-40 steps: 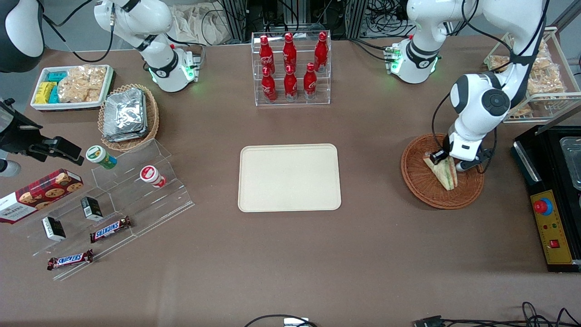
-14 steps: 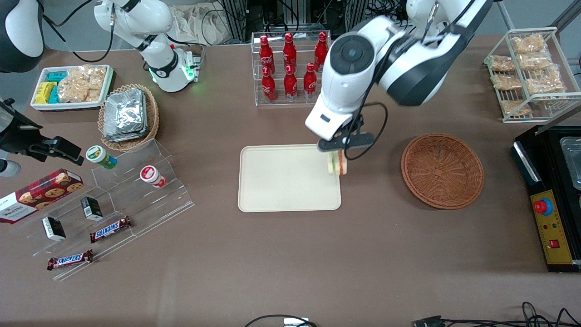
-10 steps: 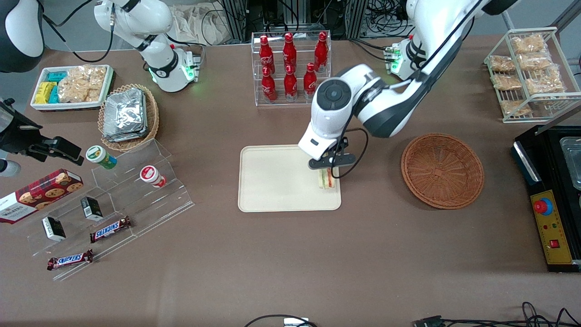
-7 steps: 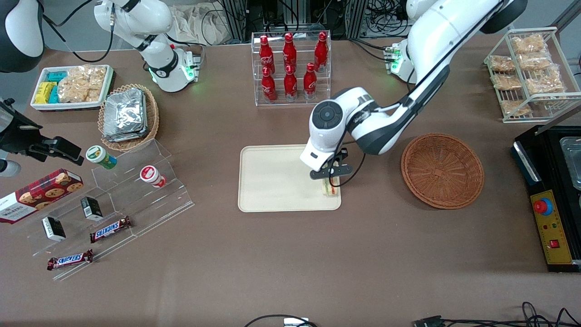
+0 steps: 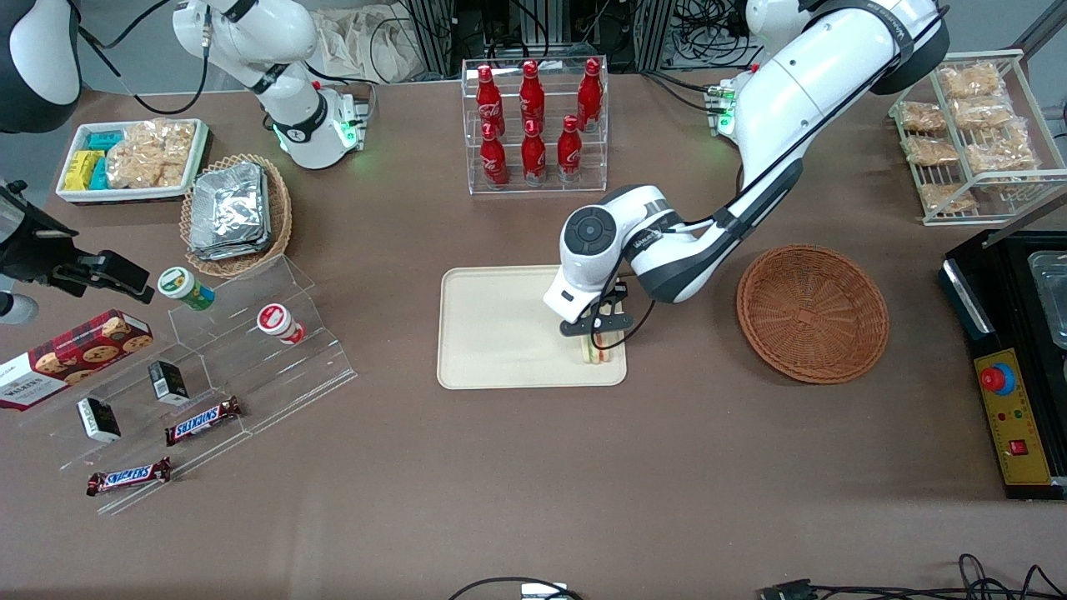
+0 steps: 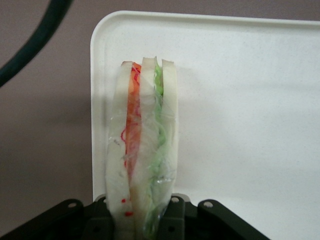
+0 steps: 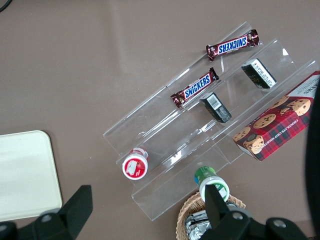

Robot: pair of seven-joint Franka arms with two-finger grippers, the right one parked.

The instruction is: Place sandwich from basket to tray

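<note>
The sandwich (image 5: 594,353) stands on edge, its red and green filling stripes facing up, in the corner of the tray (image 5: 500,333) that lies nearest the front camera and toward the basket (image 5: 813,312). The wrist view shows the sandwich (image 6: 142,150) just inside the tray's rounded corner (image 6: 100,30), close to the rim on that side. Whether its lower edge already rests on the tray floor cannot be told from these views. The gripper (image 5: 593,327) sits directly above the tray's corner, and its dark fingers (image 6: 172,212) are pinching the wrapped bread slices from both sides. The basket, well apart from the tray toward the working arm's end of the table, holds nothing. Judging from this, the carry is done and the step in hand is the set-down. The next move calls for spreading the fingers and lifting straight up. Standing on its thin edge so close to the rim, the wedge may well tip over once let go, so a slow release seems wise.
</note>
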